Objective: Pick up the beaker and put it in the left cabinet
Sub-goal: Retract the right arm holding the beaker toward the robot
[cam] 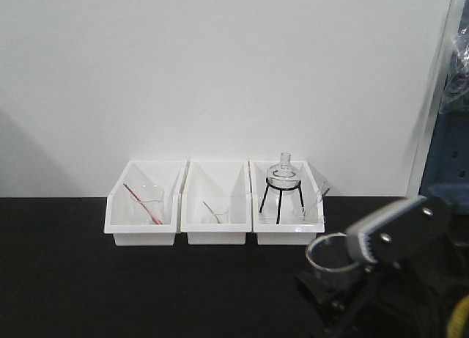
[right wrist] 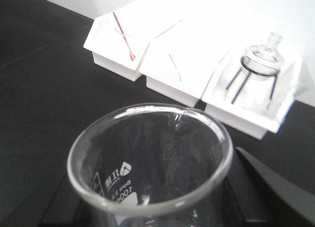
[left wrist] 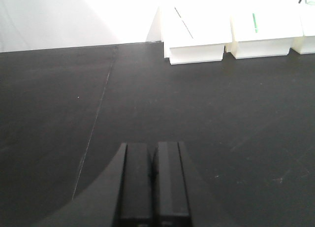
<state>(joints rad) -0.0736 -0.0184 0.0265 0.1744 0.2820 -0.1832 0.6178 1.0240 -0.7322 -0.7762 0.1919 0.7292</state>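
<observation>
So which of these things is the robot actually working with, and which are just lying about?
In the job: beaker, held in the right gripper; the left cabinet isn't in view.
Lying about: white bins, red-rod beaker, green-rod beaker, flask on tripod, shut left gripper.

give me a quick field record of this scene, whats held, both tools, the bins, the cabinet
held item: beaker, clear glass, no rod inside, outside the bins
right tool: shut on the beaker
left tool: shut, holding nothing, over the black table
left bin: beaker with red rod
middle bin: beaker with green rod
right bin: round flask on black tripod
left cabinet: not in view
</observation>
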